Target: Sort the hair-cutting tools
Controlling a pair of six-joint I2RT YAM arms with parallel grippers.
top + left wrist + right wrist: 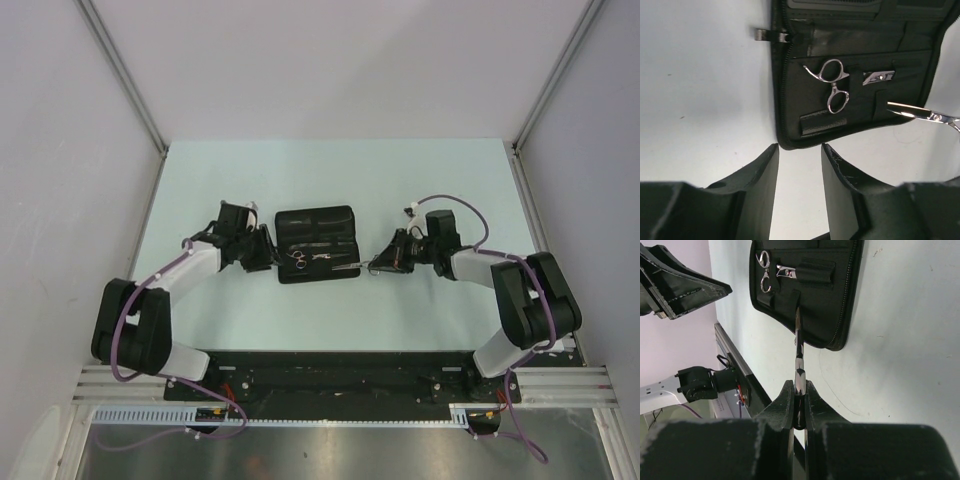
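Two silver scissors show. We see the first scissors (834,85) tucked in the black case (316,243) on the desk (400,180), with their rings sticking out. Our right tool (799,390) pinches the second scissors (798,347) tight at 3 o'clock from the case, tips over its edge. Our left tool (800,150) waits at 9 o'clock, fingers apart, holding nothing.
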